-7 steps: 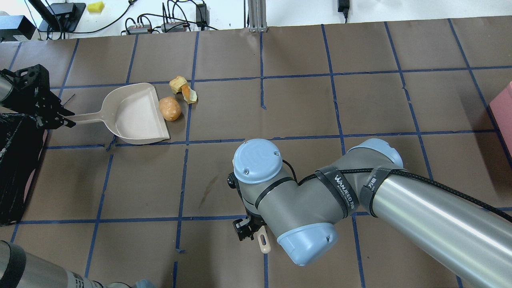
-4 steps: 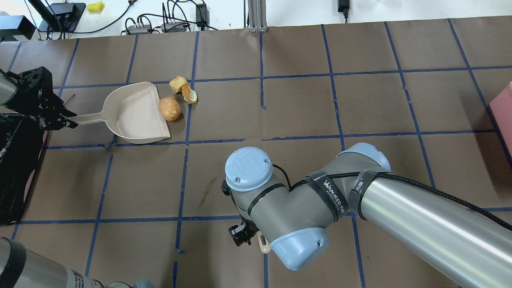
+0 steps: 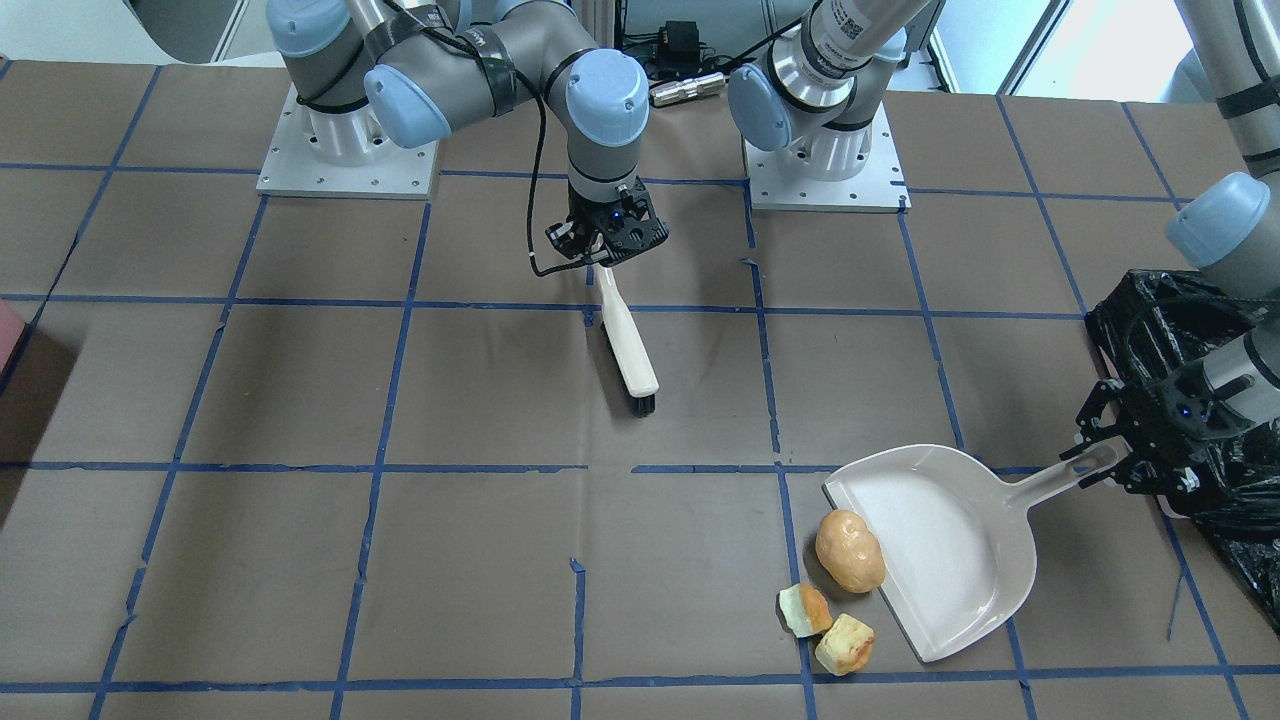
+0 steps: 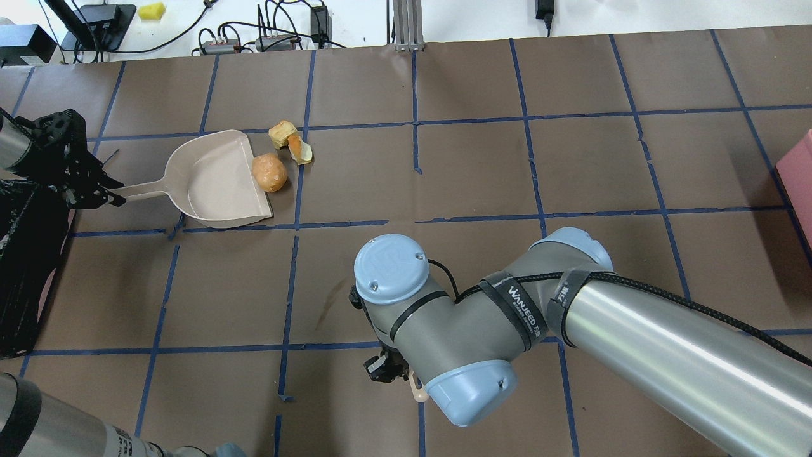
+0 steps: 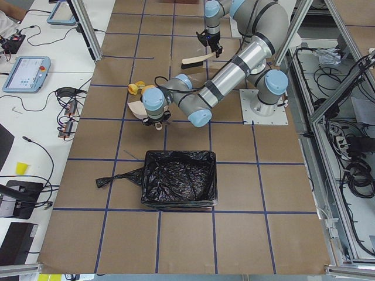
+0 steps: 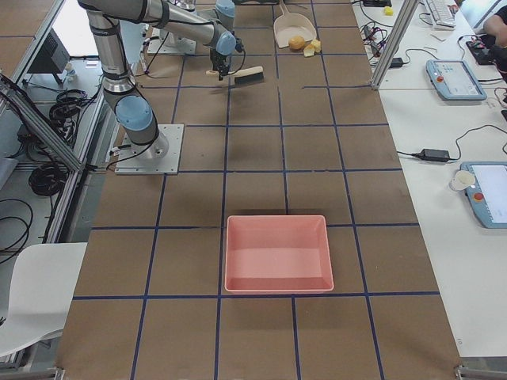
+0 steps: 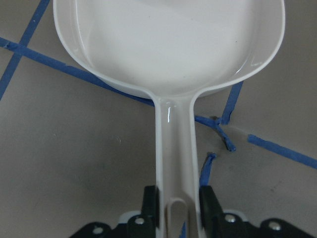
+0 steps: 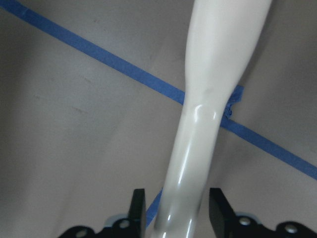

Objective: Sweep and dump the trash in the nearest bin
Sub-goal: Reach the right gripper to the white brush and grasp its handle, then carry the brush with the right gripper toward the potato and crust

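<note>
The trash lies in front of the white dustpan (image 4: pixel 212 184): a tan-orange potato-shaped lump (image 4: pixel 269 172) at the pan's open lip and two yellowish chunks (image 4: pixel 282 133) (image 4: pixel 299 148) just beyond it. They also show in the front view (image 3: pixel 850 550) (image 3: pixel 805 608) (image 3: pixel 845 643). My left gripper (image 4: pixel 95 190) is shut on the dustpan's handle (image 7: pixel 173 148). The black-bagged bin (image 4: pixel 25 266) stands right beside it. My right gripper (image 3: pixel 607 245) is open and straddles the handle of a white brush (image 3: pixel 625 340) lying on the table. Small gaps show beside the handle in the right wrist view (image 8: pixel 198 124).
A pink tray (image 6: pixel 277 253) stands far off at the table's right end and shows at the overhead view's edge (image 4: pixel 802 184). The right arm's elbow (image 4: pixel 444 330) hides most of the brush from above. Cables and boxes lie beyond the table's far edge.
The right arm has shifted left and lower over the brush handle, which stayed put. The left gripper has kept hold of the dustpan beside the potato-shaped lump.
</note>
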`<state>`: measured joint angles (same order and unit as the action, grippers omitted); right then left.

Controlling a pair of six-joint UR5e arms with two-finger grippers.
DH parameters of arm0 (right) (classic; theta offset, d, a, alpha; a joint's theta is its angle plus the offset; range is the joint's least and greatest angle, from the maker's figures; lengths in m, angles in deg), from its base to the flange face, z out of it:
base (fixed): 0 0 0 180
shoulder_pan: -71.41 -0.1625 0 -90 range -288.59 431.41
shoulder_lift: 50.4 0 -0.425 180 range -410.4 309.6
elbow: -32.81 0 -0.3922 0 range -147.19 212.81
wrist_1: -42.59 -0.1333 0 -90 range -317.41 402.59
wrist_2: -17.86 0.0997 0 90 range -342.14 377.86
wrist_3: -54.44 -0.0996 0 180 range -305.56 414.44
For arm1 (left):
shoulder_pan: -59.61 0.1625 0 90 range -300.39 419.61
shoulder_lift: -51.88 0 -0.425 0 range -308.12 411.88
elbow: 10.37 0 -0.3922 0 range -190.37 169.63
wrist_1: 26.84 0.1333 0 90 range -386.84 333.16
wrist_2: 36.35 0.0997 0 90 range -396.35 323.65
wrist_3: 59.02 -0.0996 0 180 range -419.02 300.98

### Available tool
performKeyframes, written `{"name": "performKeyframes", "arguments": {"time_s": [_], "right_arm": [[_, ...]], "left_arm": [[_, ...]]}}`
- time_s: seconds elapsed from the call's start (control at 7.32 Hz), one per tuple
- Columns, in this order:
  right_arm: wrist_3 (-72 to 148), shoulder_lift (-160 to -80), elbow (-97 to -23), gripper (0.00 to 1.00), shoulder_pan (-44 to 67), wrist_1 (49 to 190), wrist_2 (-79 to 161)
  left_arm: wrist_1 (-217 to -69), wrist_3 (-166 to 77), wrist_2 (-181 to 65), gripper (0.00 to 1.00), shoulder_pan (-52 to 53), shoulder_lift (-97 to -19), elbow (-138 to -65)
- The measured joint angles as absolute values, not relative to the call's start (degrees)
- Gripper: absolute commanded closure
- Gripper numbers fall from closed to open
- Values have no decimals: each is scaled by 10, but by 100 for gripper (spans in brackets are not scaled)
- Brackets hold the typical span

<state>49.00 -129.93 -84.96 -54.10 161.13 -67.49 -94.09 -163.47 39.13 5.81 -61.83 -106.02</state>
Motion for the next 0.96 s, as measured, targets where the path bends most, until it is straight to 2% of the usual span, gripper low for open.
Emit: {"name": "performKeyframes", "arguments": {"time_s": [0.41,0.68,0.96], "right_arm": [[488,-1306,-838,99,-526,1615,-678],[477,-1318,-807,100,-479,1590,-680],[425,-1322,-790,100,-427,1573,-679]], "left_arm": [[-942,-1629,394,90,58,-622,-1062],[-942,-1623,397,88,58,-624,-1064],[-943,-1618,400,75,58,-627,-1065]]}}
